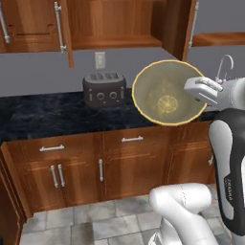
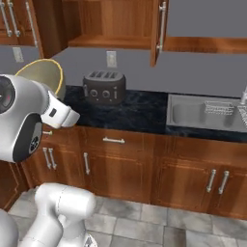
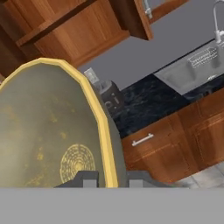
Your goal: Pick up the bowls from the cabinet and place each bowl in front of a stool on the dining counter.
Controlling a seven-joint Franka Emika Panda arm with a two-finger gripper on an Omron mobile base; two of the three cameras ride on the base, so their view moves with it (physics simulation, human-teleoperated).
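The reddish-brown wooden wall cabinet (image 1: 115,24) is standing open above the black toaster counter (image 1: 43,115). Right of the dark toaster (image 1: 104,89), 1 deep olive-beige bowl with a thin yellow rim (image 1: 165,93) is hanging tilted in the air. It looks rigid, light and likely breakable; the rim is the sensible hold. The gripper (image 3: 107,180) is pinching that rim, jaws narrow, 1 finger each side.
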